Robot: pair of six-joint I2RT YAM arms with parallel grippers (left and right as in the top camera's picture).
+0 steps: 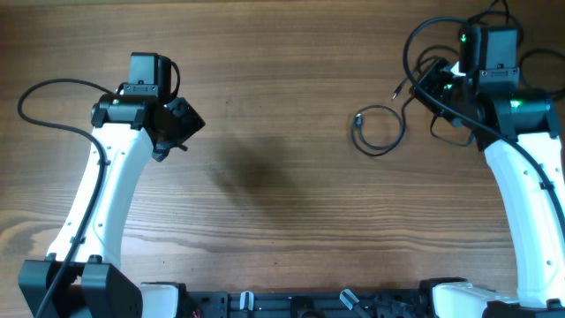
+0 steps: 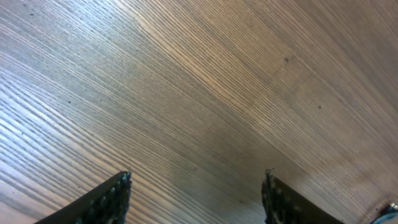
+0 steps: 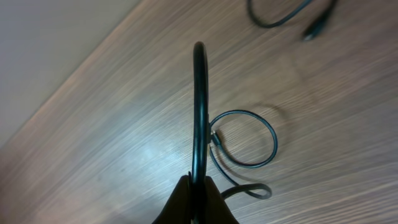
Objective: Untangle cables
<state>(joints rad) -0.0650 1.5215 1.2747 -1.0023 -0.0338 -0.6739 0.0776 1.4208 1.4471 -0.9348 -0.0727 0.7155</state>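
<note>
Fingertips (image 3: 177,208) of the right gripper (image 3: 196,199) are pinched tight on a black cable (image 3: 199,93), which rises as a narrow arc up the middle of the wrist view. Just right of it, a thin cable loop (image 3: 275,140) lies flat on the wooden table (image 3: 93,143). Another cable (image 3: 273,25), with a small plug end, curves along the upper right of that frame. Seen from overhead, the cables sit at the upper right. At the upper left, the left gripper (image 2: 196,199) hangs over bare wood with its fingers spread apart, holding nothing.

Left gripper (image 2: 198,182) spread, right gripper (image 3: 198,182) clamped
</note>
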